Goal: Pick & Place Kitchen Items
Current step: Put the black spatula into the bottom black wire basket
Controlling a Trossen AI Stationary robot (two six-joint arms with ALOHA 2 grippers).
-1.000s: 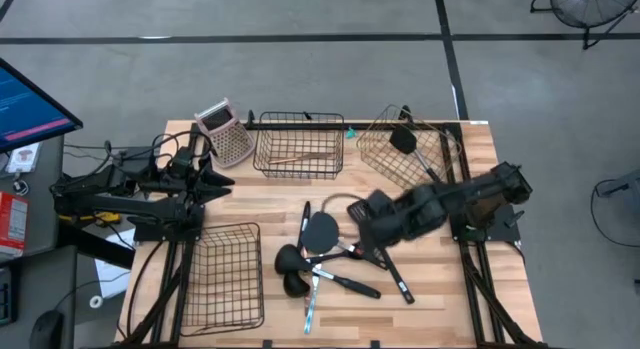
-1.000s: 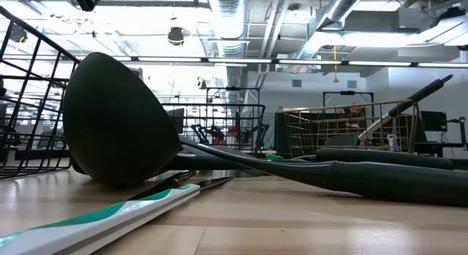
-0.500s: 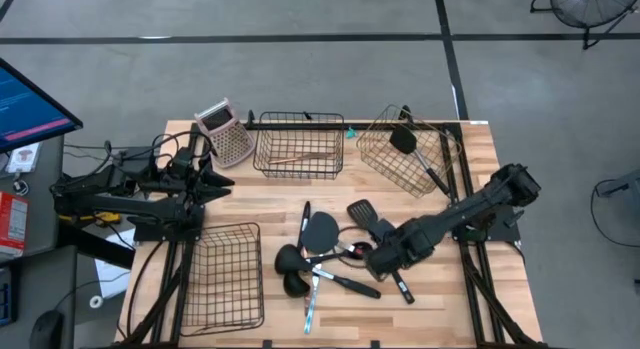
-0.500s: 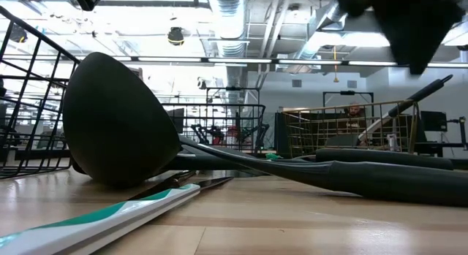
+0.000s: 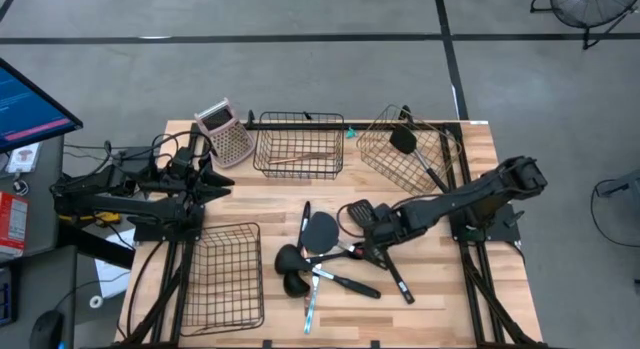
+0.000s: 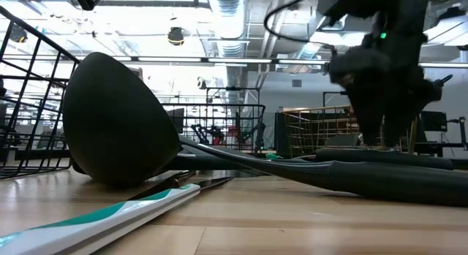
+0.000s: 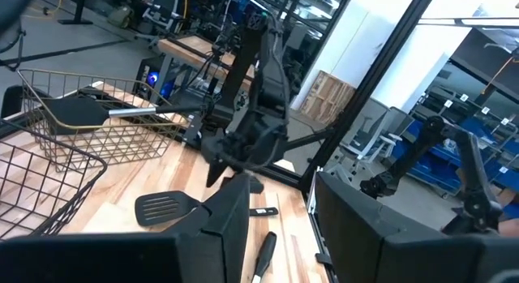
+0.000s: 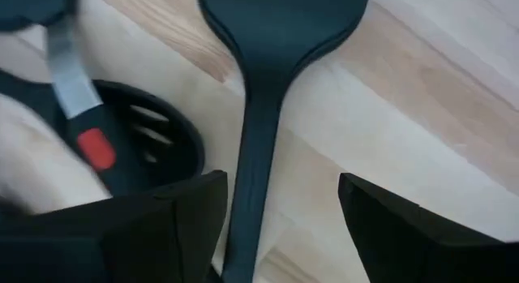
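Several black kitchen items point(image 5: 335, 254) lie crossed in a pile at the table's middle. One black spatula point(image 8: 268, 40) lies flat on the wood. My right gripper point(image 8: 280, 198) is open and points down over the spatula's handle point(image 8: 247, 177), one finger on each side, apart from it. It also shows low over the pile in the high view as my right gripper point(image 5: 373, 243). My left gripper point(image 7: 276, 226) is open, held level above the table's left side, with nothing between its fingers.
A black wire basket point(image 5: 298, 144) at the far middle holds a wooden-handled utensil. The gold wire basket point(image 5: 405, 149) at the far right holds a black spatula. Another black basket point(image 5: 222, 274) stands near left. A pink-topped grater point(image 5: 225, 134) stands far left.
My right gripper has come down onto the utensil pile, dropping into the low view from above, and now stands over the spatula's handle. The utensils have not moved.
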